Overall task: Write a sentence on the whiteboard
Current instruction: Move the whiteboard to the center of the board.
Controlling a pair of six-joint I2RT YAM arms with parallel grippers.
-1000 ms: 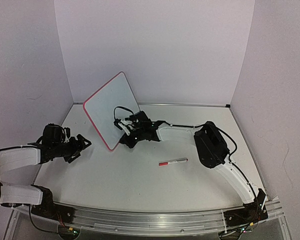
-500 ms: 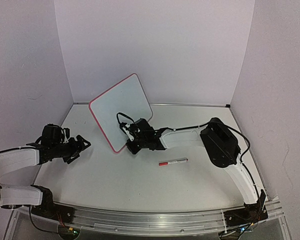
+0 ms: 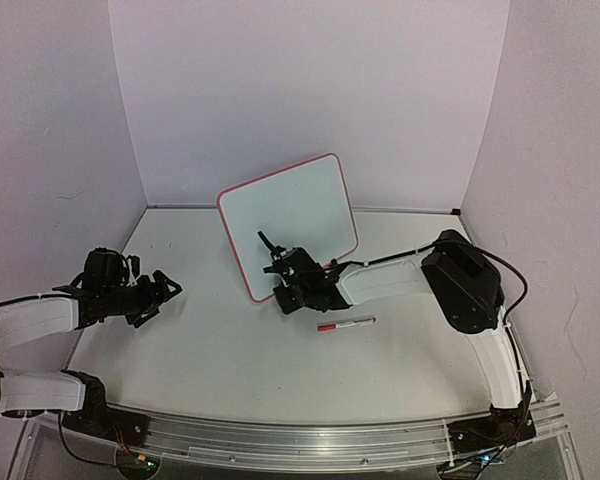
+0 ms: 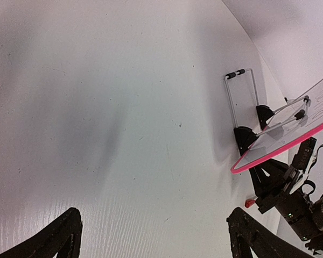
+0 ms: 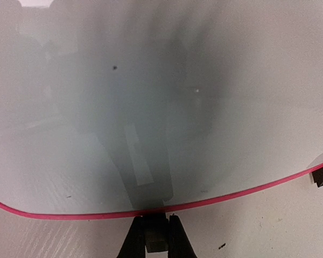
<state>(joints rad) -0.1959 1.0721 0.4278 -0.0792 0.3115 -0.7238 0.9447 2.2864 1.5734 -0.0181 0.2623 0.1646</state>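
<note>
While the left gripper [image 3: 163, 292] kept its place at the left of the table [image 3: 230, 370] with its jaws spread wide and nothing between them, the right gripper [image 3: 280, 283] had carried the whiteboard [image 3: 295, 215] from left of centre toward the middle within about 1 second, turning its glossy face more squarely toward the overhead camera. That shift read as positioning rather than writing: the red-capped marker [image 3: 346, 324] lay loose on the table just right of the right gripper, touched by neither arm, and no words could be made out on the face from above or from the right wrist. The right gripper's jaws were pinched shut at the board's lower edge, and the wrist view showed both tips clamped on a black stand foot just below the red-pink rim [image 5: 215, 200] at mid-bottom, with the board rising steeply away from them. The board stood tilted, leaning back, well apart from the left gripper; from the left wrist its wire stand [image 4: 242, 94] lay on the table behind it, and whether the lower edge touched the table could not be told
</note>
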